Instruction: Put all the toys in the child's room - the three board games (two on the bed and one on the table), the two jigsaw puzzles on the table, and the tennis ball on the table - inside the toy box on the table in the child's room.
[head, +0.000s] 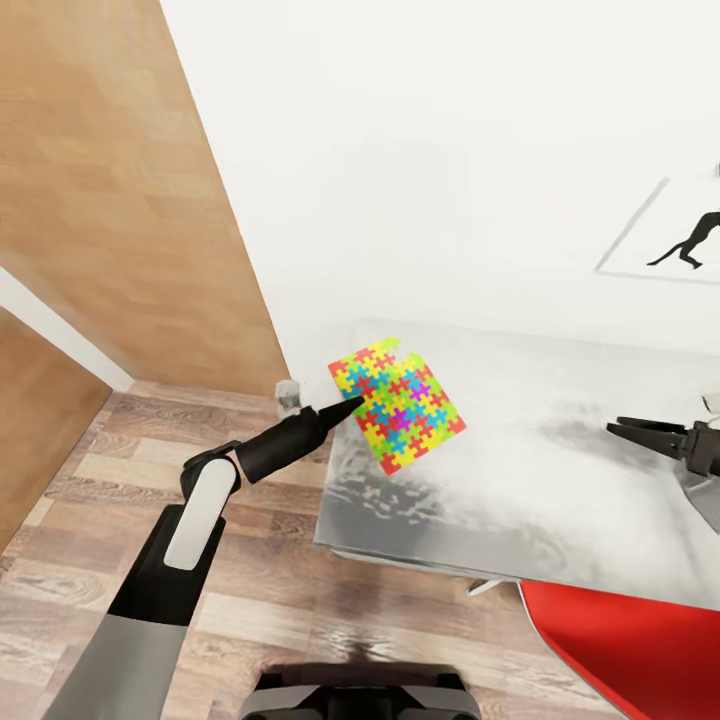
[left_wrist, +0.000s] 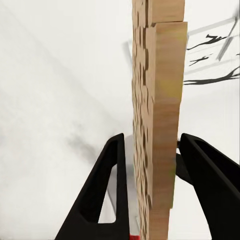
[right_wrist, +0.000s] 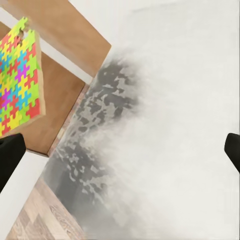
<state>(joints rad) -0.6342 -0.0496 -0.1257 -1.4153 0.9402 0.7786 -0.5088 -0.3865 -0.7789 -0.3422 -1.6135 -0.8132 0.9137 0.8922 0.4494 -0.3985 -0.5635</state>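
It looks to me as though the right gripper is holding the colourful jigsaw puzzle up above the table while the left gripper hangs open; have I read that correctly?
Not quite: the arms are swapped. The left gripper is shut on the jigsaw puzzle, holding it above the table; the left wrist view shows the puzzle's wooden edge clamped between the fingers. The right gripper is the one that hangs open, as the head view shows.

Home room: wood floor, colourful jigsaw puzzle.
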